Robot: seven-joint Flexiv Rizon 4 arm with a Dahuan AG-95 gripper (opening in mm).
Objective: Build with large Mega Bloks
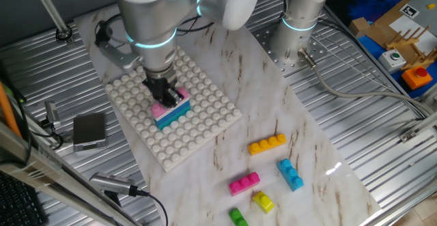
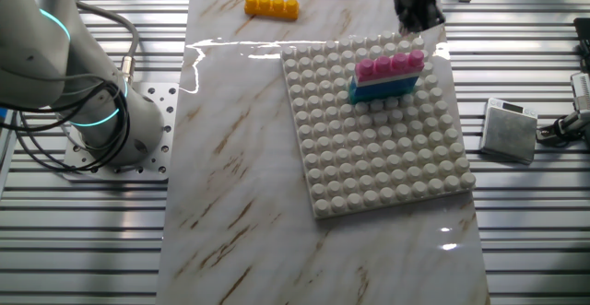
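A pink brick (image 2: 391,65) is resting atop a white and teal stack (image 2: 383,87) at upper right of the baseplate (image 2: 369,158); the gripper (image 1: 164,91) is well above it, jaws' spread cannot be told; loose bricks (image 1: 266,144) are lying lower right on the tabletop (image 1: 321,164)

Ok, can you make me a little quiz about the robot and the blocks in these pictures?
1. True or false: the pink brick sits on top of the stack on the white baseplate.
2. Which loose brick lies nearest the baseplate in the view from the arm's side? A) yellow-orange bar B) blue brick C) green brick
3. Fill in: the gripper is well above the ____.

Key: 1 true; 2 A; 3 stack
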